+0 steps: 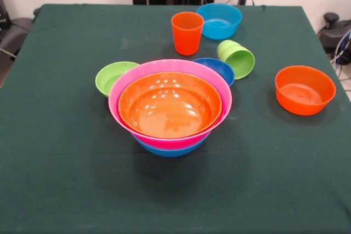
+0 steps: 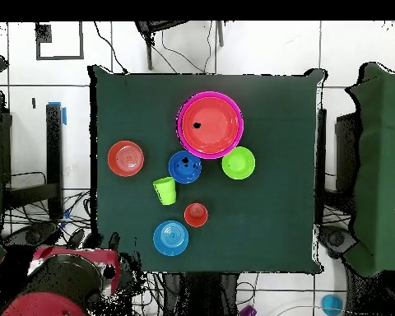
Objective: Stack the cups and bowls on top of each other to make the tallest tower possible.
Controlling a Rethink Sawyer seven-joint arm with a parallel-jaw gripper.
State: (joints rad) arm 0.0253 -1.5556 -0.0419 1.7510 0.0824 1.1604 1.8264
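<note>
Green cloth covers the table (image 1: 66, 179); glossy orange-in-pink-in-blue tower (image 1: 170, 105) stands mid-table. Fingers unseen, state unknowable.

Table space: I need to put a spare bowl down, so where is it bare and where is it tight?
Bare cloth spans the table in front of the tower, and beside the lone orange bowl. It is crowded behind the tower, round the orange cup and tipped green cup.

I see even, bright indoor light from above. Small white glare spots sit inside large orange bowl (image 1: 169, 106). Soft shadow falls toward camera beneath tower (image 1: 170, 105) on dark green tablecloth (image 1: 66, 163). My front view sharp throughout.
</note>
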